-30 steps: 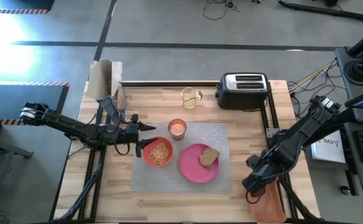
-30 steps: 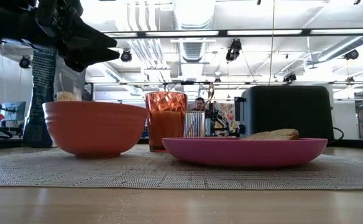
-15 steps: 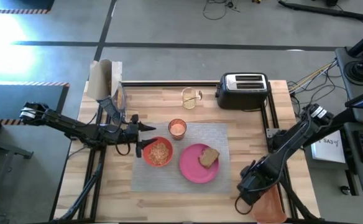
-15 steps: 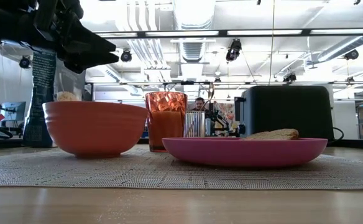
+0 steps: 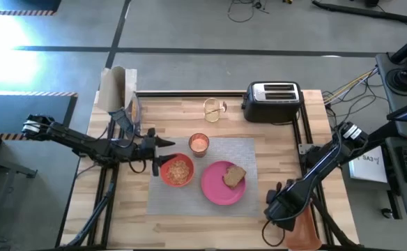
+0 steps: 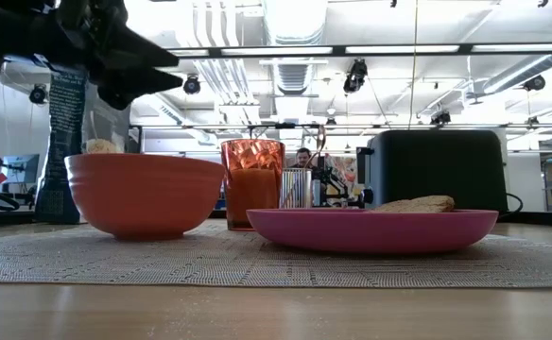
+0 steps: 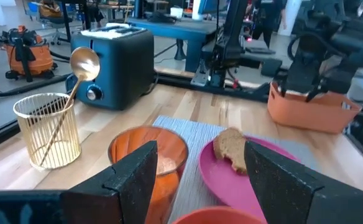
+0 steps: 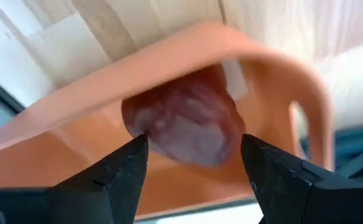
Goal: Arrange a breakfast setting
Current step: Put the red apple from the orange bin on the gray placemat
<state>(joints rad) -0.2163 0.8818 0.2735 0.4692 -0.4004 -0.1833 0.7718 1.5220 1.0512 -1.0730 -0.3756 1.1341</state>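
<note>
While my right gripper [image 8: 194, 163] hangs over the orange bin [image 5: 302, 226] at the table's near right corner, its 2 fingers stand apart with the red fruit [image 8: 183, 127] lying in the bin between and beyond them; I cannot tell whether either finger touches it. My left gripper [image 5: 163, 153] hovers above the left edge of the grey placemat [image 5: 252, 148], just beside the orange-red bowl [image 5: 178, 171], its jaws spread and holding nothing.

On the placemat the bowl sits to the left, with pale cereal inside. The pink plate [image 5: 217, 188] lies just beside the bowl on its right, and the brown toast slice [image 5: 234, 176] rests on the plate's far right part. The glass of orange-pink drink [image 5: 199, 143] stands behind them, near the mat's far edge. Farther back, off the mat, a spoon [image 7: 84, 62] leans in a wire holder [image 5: 213, 110] next to the black-and-silver toaster [image 5: 272, 102].
</note>
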